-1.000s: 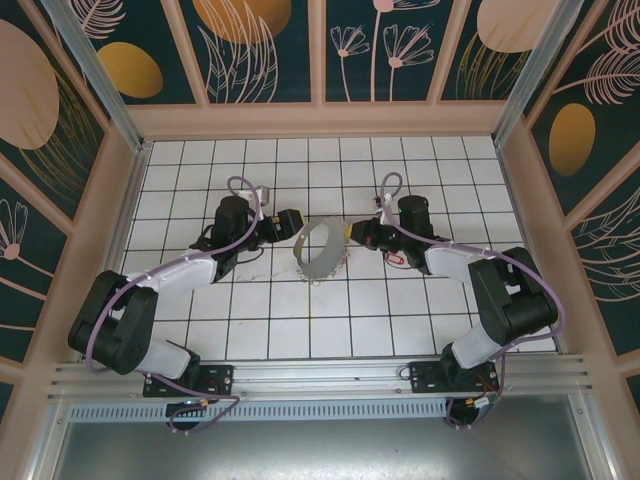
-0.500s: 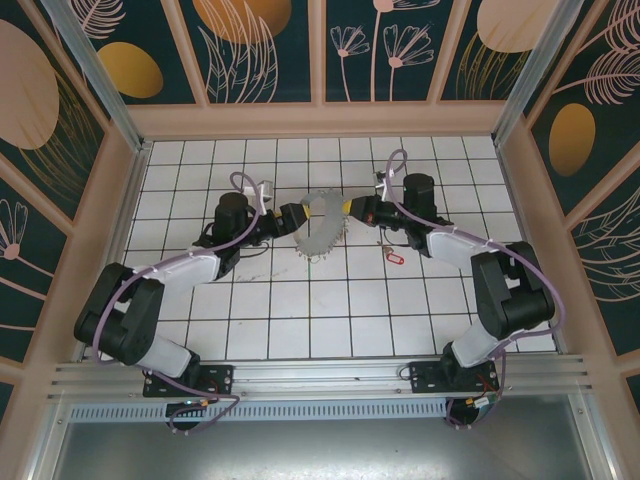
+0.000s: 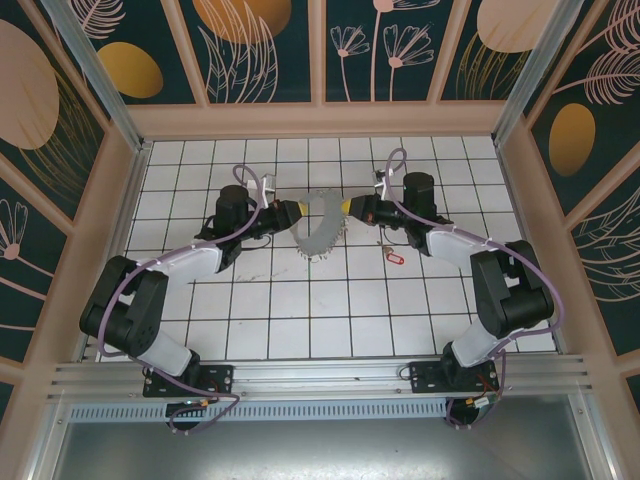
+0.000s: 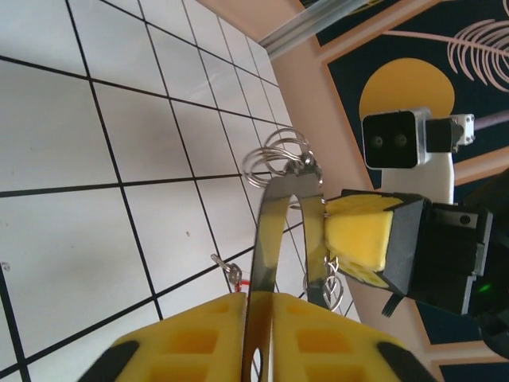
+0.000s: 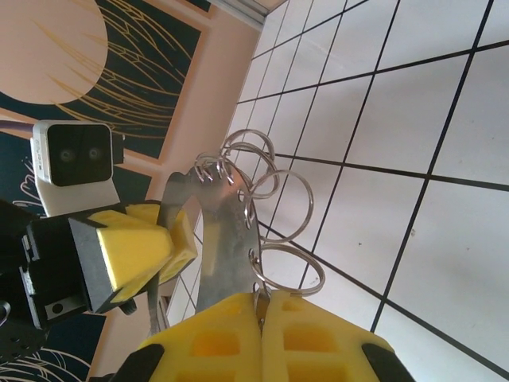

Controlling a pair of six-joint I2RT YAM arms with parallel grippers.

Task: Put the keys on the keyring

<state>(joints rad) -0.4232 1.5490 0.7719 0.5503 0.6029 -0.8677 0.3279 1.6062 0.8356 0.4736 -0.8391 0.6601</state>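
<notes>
The keyring [image 3: 320,226], a wide grey metal band fringed with small wire rings, hangs above the white tiled table between both grippers. My left gripper [image 3: 297,213] is shut on its left side; in the left wrist view the yellow pads [image 4: 199,334] pinch the band [image 4: 274,227]. My right gripper [image 3: 347,208] is shut on the right side; in the right wrist view its pads [image 5: 318,338] clamp the band [image 5: 223,239] at its ringed edge. A small key with a red tag [image 3: 392,256] lies on the table under the right arm, and the key [image 4: 231,273] also shows beneath the band.
Decorated panel walls [image 3: 110,190] close the gridded table [image 3: 300,320] in on three sides. An aluminium rail [image 3: 320,375] runs along the near edge by the arm bases. Open tiles lie in front of the keyring.
The right gripper carried the keyring up and away from the bases. The left gripper came in open and has closed on the band's left side.
</notes>
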